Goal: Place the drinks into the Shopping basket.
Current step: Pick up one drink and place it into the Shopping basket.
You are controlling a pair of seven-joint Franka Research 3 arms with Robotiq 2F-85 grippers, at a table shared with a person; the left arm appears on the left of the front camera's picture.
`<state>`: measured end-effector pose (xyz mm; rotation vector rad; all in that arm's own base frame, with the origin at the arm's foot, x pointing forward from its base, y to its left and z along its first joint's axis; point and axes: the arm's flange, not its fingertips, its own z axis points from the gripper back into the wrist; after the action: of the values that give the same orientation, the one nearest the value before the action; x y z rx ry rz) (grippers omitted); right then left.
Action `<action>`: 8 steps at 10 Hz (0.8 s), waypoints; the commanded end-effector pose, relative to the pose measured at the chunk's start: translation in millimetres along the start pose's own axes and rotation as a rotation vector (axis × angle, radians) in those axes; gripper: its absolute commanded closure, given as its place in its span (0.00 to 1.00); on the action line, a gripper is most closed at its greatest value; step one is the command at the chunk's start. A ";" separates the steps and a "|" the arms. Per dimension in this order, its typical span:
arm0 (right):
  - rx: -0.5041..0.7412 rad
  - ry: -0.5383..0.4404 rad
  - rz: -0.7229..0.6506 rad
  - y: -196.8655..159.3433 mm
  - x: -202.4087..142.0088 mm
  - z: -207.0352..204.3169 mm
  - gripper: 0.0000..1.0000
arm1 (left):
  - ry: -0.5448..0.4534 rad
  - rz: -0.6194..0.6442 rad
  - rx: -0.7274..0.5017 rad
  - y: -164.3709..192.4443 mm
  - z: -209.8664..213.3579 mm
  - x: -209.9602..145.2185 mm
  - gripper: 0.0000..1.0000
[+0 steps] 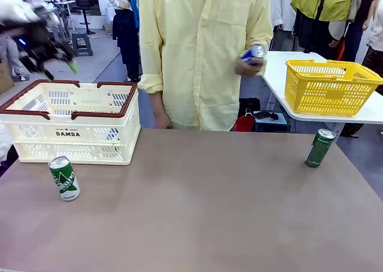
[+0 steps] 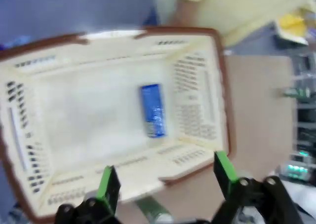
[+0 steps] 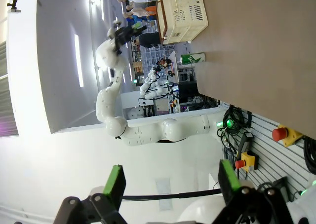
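Jaws wide apart on the left gripper (image 1: 60, 70) in the front view. It's a blurred shape up high, above the far left corner of the Shopping basket (image 1: 72, 122), with nothing between its green pads. That cream basket sits at the left of the brown table (image 1: 209, 212). Just in front of it stands the green-and-white can (image 1: 64, 178), upright. Over at the right edge of the table, the dark green can (image 1: 320, 147) is upright too, well apart from the basket. Across the table, the person's hand (image 1: 248, 65) holds a second blue can (image 1: 256, 51) at chest height. Behind that, a yellow basket (image 1: 326, 89) sits on a white side table (image 1: 275, 74).

Left wrist view now: fingers spread, the left gripper (image 2: 166, 182) empty, looking straight down into the Shopping basket (image 2: 222, 86). And there's the blue-and-white can (image 2: 153, 110), lying on its side on the basket floor, near the right wall. The green-and-white can (image 2: 153, 211) peeks in at the bottom edge, outside the basket wall.

Right wrist view: the right gripper (image 3: 171, 182) also gapes, nothing between its pads, well away from the table. Far off sit the Shopping basket (image 3: 185, 9) and the green-and-white can (image 3: 193, 58) beside it, with the left arm (image 3: 113, 86) reaching up.
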<state>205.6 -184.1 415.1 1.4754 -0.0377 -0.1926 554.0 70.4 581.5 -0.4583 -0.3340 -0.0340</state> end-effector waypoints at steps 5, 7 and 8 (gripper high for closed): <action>0.002 0.003 0.007 2.2 -0.2 1.4 0.00 | 0.110 0.332 -0.655 118.0 92.3 -157.7 0.00; 0.002 0.003 0.007 2.2 -0.2 1.4 0.00 | 0.094 0.338 -0.859 172.5 82.5 -202.0 0.00; 0.002 0.003 0.007 2.2 -0.2 1.4 0.00 | 0.081 0.372 -0.860 195.9 65.3 -211.8 0.00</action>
<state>205.6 -184.0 414.9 1.4760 -0.0371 -0.1930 342.3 258.2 495.7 -1.3113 -0.1082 0.1795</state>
